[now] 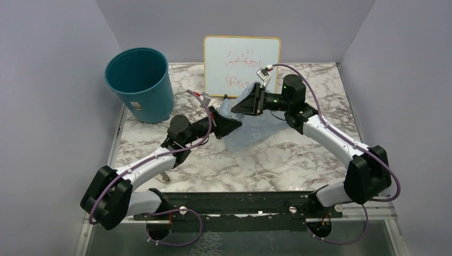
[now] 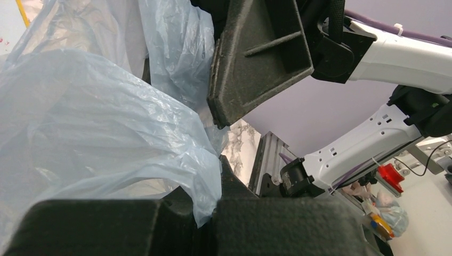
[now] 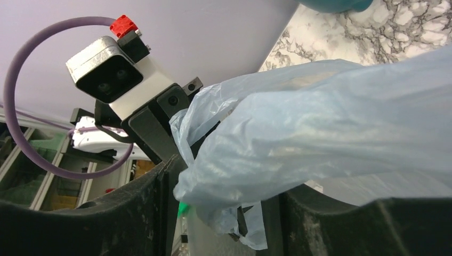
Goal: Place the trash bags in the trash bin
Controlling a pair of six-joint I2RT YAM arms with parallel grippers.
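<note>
The grey-veined white marble table (image 1: 277, 160) carries everything. At its back-left corner stands the round teal plastic trash bin (image 1: 140, 84); nothing shows inside, and the small white label near its base is too small to read. The framed whiteboard (image 1: 242, 65) behind bears red handwriting, not legible. The thin, crinkly, light-blue translucent trash bag (image 1: 250, 128) hangs between both arms, mid-table. The left gripper (image 1: 229, 124) is partly open around the bag. The right gripper (image 1: 250, 100) has its jaws partly apart with the bag's plastic between them.

A robot lab: grey partition walls (image 1: 53, 80) enclose the marble-patterned table (image 1: 298, 160).
</note>
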